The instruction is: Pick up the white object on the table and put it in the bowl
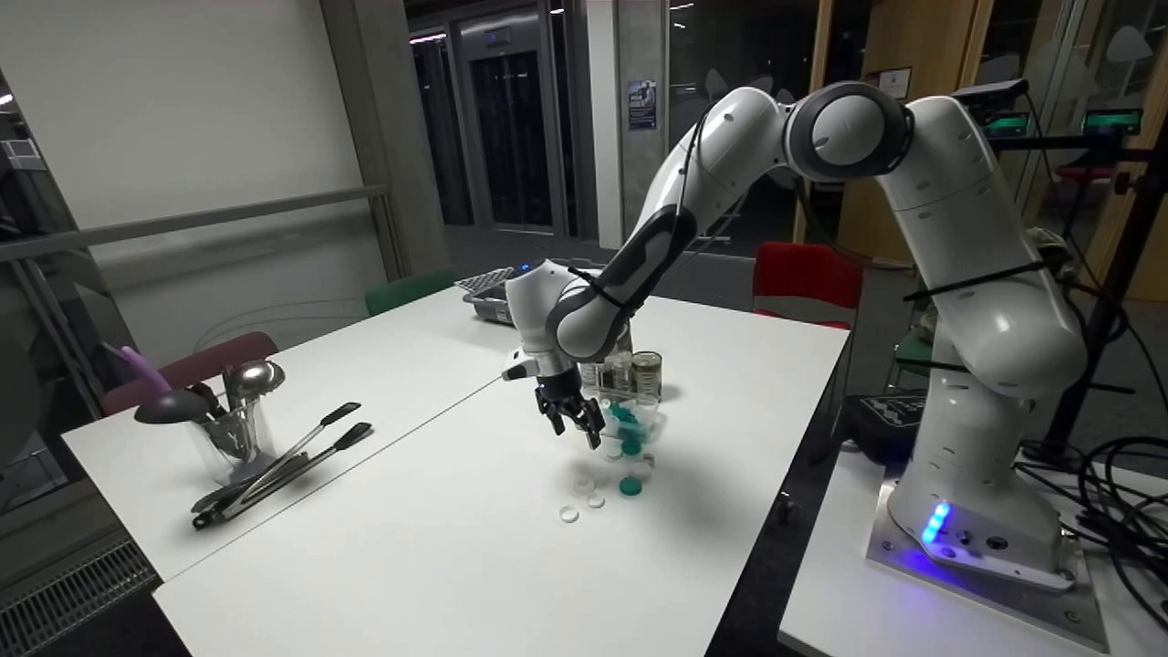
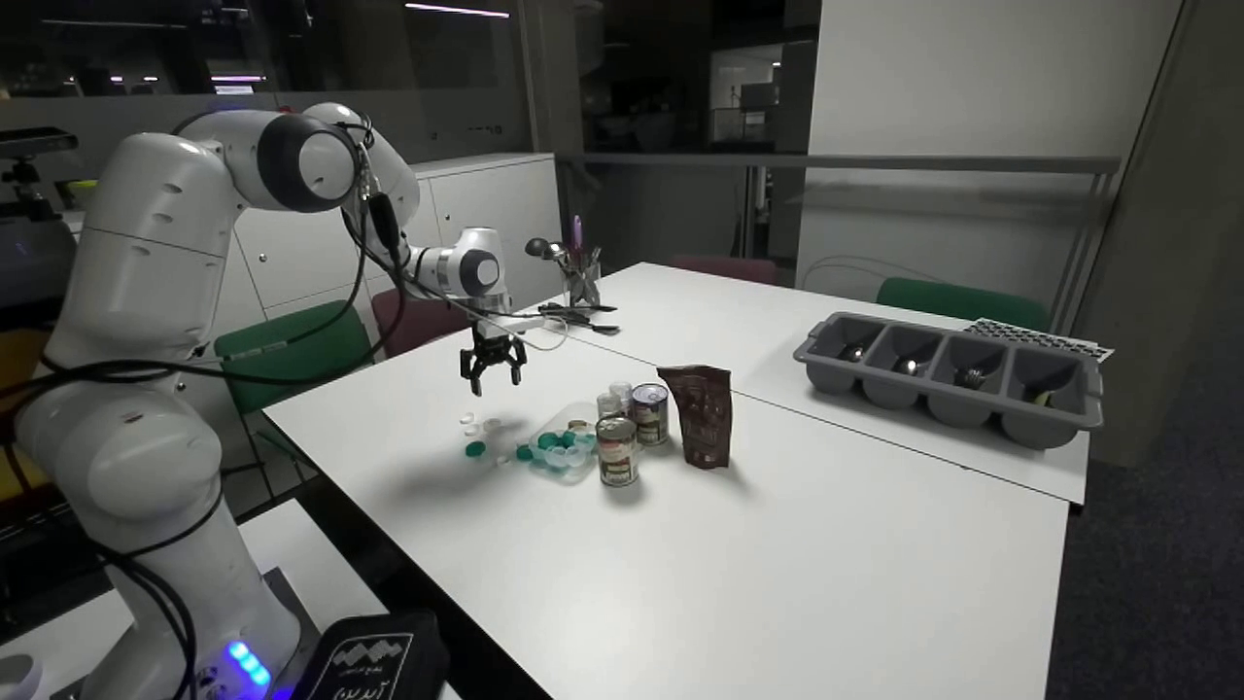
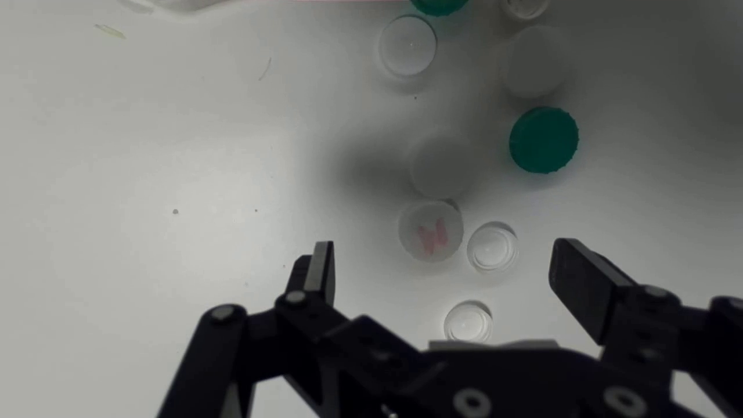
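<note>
The gripper (image 3: pixel 443 255) hangs above the white table (image 2: pixel 797 583), its black fingers (image 3: pixel 586 284) spread wide at lower left and lower right of the wrist view. Between them in that view, down on the tabletop, are a translucent cap with red marks (image 3: pixel 430 231) and, just right of it, a small white cap (image 3: pixel 492 248); a second small white cap (image 3: pixel 468 323) lies lower, at the gripper's edge. Which one the task means I cannot tell. A pale cap (image 3: pixel 442 165) lies in shadow near the frame's centre, a green cap (image 3: pixel 544 140) to its upper right.

In both exterior views a clear plastic tub (image 1: pixel 646 422) with green lids (image 2: pixel 550 440) inside sits beside a food can (image 2: pixel 617 452). In an exterior view a brown pouch (image 2: pixel 702 416) stands right of centre, a grey four-compartment tray (image 2: pixel 1045 420) at right.
</note>
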`<control>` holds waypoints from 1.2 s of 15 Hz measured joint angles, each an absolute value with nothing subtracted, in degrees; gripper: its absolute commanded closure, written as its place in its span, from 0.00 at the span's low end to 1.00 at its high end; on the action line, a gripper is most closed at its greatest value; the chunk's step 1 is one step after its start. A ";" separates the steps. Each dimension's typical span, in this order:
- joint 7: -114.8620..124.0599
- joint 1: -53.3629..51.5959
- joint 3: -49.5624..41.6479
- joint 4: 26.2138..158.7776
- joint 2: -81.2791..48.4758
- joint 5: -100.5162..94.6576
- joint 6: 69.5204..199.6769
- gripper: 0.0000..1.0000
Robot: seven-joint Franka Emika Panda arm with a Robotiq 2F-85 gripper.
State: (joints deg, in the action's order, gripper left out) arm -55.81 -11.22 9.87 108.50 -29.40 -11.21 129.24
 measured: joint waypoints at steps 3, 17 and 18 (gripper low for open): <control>-55.34 -11.11 9.87 110.12 -29.54 -11.21 130.85 0.00; -51.29 -9.35 10.58 111.53 -30.66 -7.00 132.83 0.00; -51.25 -9.35 10.63 111.53 -30.66 -7.00 132.84 0.00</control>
